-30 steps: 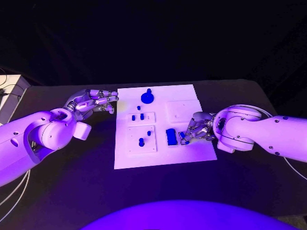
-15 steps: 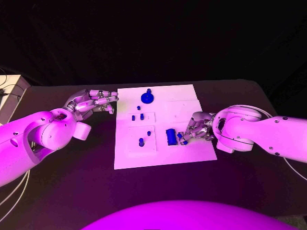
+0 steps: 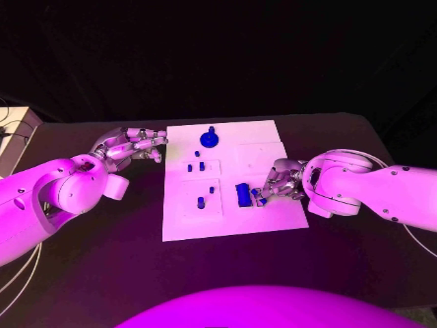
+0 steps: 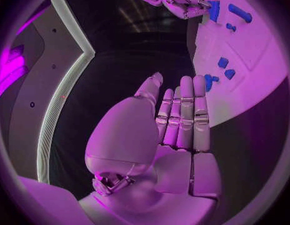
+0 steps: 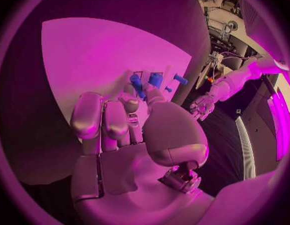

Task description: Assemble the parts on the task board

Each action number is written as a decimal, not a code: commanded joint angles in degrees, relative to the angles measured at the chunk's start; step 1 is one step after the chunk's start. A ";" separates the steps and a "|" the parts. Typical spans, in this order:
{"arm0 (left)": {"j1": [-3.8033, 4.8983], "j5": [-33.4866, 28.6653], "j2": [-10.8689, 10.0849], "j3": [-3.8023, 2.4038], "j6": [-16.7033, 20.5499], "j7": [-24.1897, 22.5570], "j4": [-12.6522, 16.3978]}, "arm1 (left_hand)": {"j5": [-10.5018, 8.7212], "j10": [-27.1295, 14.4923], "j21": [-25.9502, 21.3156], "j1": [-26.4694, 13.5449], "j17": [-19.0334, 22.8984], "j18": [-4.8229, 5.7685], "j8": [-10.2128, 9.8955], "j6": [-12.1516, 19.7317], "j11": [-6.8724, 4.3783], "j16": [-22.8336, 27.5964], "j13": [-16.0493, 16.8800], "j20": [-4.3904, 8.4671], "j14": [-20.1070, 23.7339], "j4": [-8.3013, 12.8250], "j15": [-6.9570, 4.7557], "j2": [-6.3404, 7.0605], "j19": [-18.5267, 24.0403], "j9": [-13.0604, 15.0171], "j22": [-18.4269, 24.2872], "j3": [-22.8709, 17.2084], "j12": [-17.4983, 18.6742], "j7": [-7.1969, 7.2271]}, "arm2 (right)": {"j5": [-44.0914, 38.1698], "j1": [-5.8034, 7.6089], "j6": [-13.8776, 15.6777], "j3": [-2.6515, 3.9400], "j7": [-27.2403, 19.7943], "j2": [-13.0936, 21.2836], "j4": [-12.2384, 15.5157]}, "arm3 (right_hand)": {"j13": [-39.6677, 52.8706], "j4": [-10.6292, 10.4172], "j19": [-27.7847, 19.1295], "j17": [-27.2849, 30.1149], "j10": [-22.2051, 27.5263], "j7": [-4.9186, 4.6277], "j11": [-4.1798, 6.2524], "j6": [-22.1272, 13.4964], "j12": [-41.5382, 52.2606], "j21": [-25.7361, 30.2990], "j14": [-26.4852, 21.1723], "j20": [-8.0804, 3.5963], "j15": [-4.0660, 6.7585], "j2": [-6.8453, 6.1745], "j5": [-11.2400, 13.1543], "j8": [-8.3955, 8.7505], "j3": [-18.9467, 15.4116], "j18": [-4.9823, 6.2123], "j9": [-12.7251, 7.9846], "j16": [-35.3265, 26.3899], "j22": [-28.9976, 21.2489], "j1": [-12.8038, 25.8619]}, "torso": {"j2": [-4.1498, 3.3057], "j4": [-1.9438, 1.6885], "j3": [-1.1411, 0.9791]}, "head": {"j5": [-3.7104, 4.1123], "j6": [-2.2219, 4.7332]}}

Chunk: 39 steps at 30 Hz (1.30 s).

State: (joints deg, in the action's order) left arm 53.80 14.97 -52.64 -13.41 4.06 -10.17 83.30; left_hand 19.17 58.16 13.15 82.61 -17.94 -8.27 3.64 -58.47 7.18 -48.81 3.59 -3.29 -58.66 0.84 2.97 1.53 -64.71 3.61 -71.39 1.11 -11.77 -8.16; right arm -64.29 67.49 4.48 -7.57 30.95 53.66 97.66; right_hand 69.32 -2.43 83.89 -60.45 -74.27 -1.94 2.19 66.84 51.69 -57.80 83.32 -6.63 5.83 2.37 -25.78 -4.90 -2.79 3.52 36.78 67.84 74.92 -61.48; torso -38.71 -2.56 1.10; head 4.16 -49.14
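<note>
task board [image 3: 233,219]: 1 | blue parts [image 3: 243,195]: 9 | robot hands: 2

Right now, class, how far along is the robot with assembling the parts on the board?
Done so far, it seems: small parts stand in the board's raised panels, and a round part sits near its far edge; whether they are fully seated is unclear. In hand: the right hand has its fingers at the rectangular part; a firm grip cannot be confirmed. Left: placing that part. The left hand holds nothing, beside the board.

Black table [image 3: 100,266] against a dark, unlit room
</note>
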 commanded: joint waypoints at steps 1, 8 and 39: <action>-0.01 0.20 0.02 -0.03 -0.97 -0.36 0.12 | 0.14 -0.20 -0.19 -0.06 0.04 0.06 0.15 -0.11 -0.02 -0.20 -0.02 0.01 0.27 0.04 0.18 -0.52 -0.24 0.02 0.09 0.35 -0.20 0.04 | -0.57 -0.05 0.04 0.00 -0.42 0.04 0.09 | 0.09 0.62 2.82 0.03 -0.08 0.00 0.17 0.41 0.28 0.07 -0.04 0.29 -0.18 0.98 -0.36 -0.03 1.10 0.32 -0.09 -0.07 7.92 -0.42 | 0.00 0.01 0.00 | 0.04 0.02; -0.01 0.20 0.01 -0.03 -0.96 -0.37 0.13 | 0.14 -0.20 -0.19 -0.06 0.04 0.06 0.15 -0.11 -0.02 -0.20 -0.02 0.01 0.27 0.04 0.18 -0.52 -0.24 0.02 0.09 0.35 -0.20 0.04 | -2.03 -0.05 -0.48 0.00 0.07 0.03 0.09 | 0.15 3.32 2.83 0.07 -0.18 0.24 0.36 0.48 0.05 -0.11 -0.06 0.09 0.01 0.93 0.31 -0.28 6.96 0.18 0.00 -0.09 7.96 -0.33 | 0.03 0.00 0.00 | 0.12 0.01; -0.01 0.20 0.02 -0.03 -0.94 -0.37 0.11 | 0.14 -0.20 -0.19 -0.06 0.04 0.06 0.15 -0.11 -0.02 -0.20 -0.02 0.01 0.27 0.04 0.18 -0.52 -0.24 0.02 0.09 0.35 -0.20 0.04 | -1.97 -0.35 -1.22 0.00 -0.75 0.28 1.93 | 0.20 4.90 2.78 0.15 -0.34 0.41 0.49 0.49 -0.29 0.10 -0.06 -0.01 0.07 0.21 -0.62 -0.81 9.84 0.15 0.44 -0.21 7.90 1.23 | 0.01 -0.03 0.03 | 0.11 -0.04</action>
State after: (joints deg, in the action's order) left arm 53.80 15.00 -52.67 -13.41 4.04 -10.16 83.28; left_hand 19.17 58.17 13.08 82.61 -17.94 -8.27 3.64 -58.47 7.17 -48.81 3.59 -3.29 -58.66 0.78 2.97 1.53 -64.70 3.61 -71.36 1.17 -11.77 -8.16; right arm -66.45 67.28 4.07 -7.52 30.77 53.98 99.67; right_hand 69.46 2.37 83.89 -60.35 -74.52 -1.71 2.34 67.07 51.68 -57.80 83.32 -6.63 5.83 2.65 -26.31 -5.34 6.74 3.52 37.27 67.84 74.94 -60.82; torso -38.70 -2.57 1.13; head 4.22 -49.22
